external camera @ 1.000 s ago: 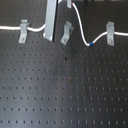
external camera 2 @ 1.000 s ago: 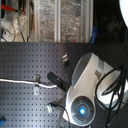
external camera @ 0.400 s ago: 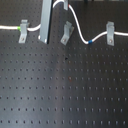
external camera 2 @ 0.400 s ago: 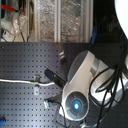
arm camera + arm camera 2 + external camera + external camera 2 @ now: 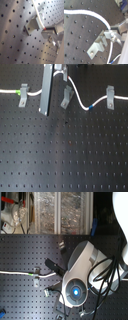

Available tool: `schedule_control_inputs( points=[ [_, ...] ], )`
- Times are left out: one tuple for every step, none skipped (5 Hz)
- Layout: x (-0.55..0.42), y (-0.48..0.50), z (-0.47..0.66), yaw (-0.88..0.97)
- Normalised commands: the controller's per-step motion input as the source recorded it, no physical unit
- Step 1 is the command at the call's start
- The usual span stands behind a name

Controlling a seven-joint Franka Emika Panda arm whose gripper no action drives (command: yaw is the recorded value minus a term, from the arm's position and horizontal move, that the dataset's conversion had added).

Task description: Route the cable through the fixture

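— Since a second ago, what's moving?
— I'm lowering the cable (image 5: pixel 80 100) toward the middle clip (image 5: pixel 66 98); jaws are gripping it.
— Progress?
— Both outer clips are holding it; the middle one is still waiting.

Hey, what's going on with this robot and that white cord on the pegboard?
A Franka arm is threading a white cable through metal clips on a black perforated board. In the first exterior view the cable rests at the left clip and the right clip. The claw holds it beside the middle clip.
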Motion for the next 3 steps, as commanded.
schedule_control_inputs(
  points=[
    [-0.335,0.242,0.0,0.22],
    [-0.175,0.127,0.14,0.0],
    [-0.121,0.113,0.56,0.0]
  ],
)
